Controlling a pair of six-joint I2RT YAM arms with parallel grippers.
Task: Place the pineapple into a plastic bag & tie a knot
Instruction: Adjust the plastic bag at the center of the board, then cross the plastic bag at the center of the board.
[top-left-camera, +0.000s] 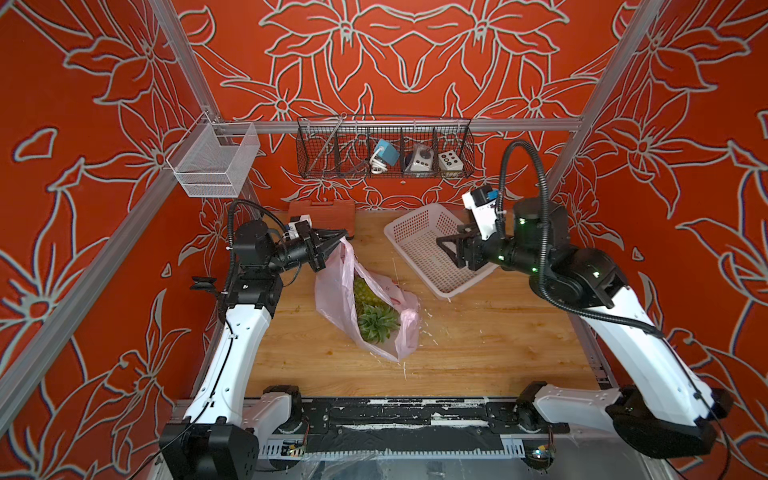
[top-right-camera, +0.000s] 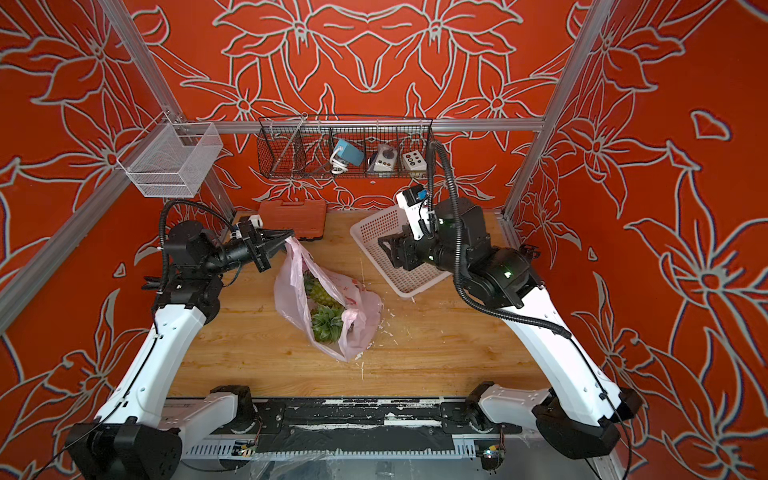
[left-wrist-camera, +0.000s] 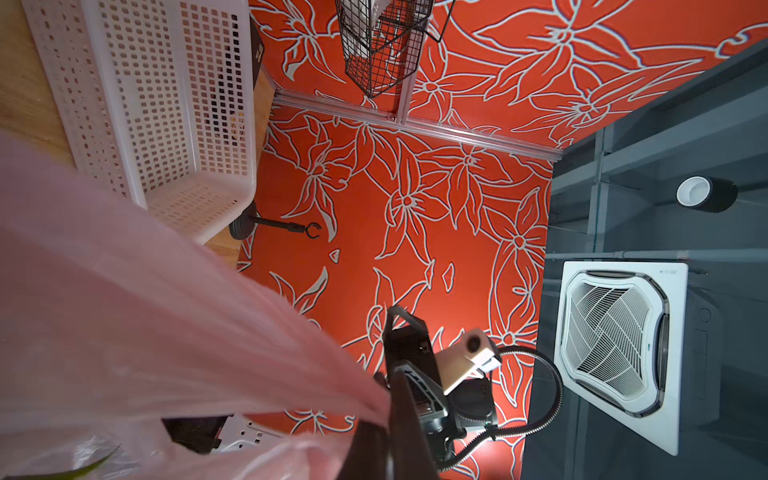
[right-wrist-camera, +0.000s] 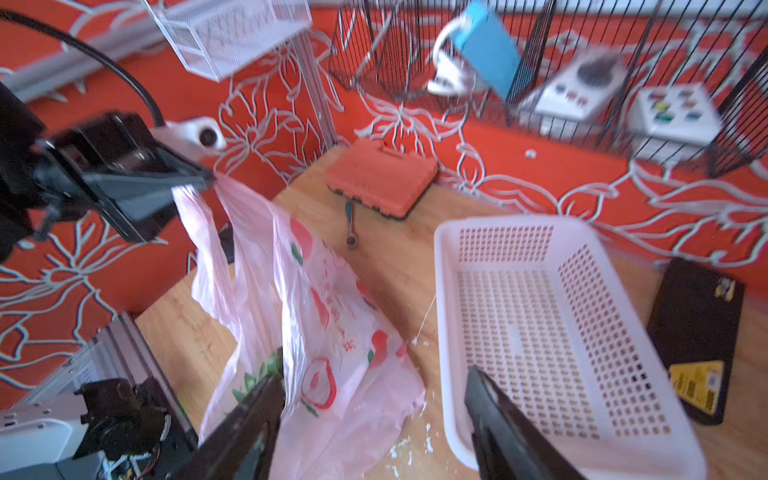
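Right wrist view: the right gripper (right-wrist-camera: 374, 376) has its jaws spread wide with nothing between them. One dark finger (right-wrist-camera: 249, 432) shows in front of the plastic bag (right-wrist-camera: 332, 324), the other in front of the white perforated basket (right-wrist-camera: 540, 232). In both top views this gripper (top-left-camera: 444, 245) hangs over the basket (top-left-camera: 415, 226), well apart from the bag.

The left gripper (top-left-camera: 337, 237) is pressed together on one pink handle strip, pulling that side of the bag (top-left-camera: 332, 286) up into a taut peak. The left wrist view shows the same film (left-wrist-camera: 166, 311) running into the pinch.

The rest of the bag lies slumped on the wooden table (top-left-camera: 478, 345) between the two arms, its mouth gaping. The pineapple (top-left-camera: 374, 309) lies on its side inside, with its green crown toward the robot's base. The second handle (top-left-camera: 409, 320) lies slack beside the crown — no claw on it.

An orange tool case (top-left-camera: 322, 210) sits at the table's back edge, behind the left gripper.
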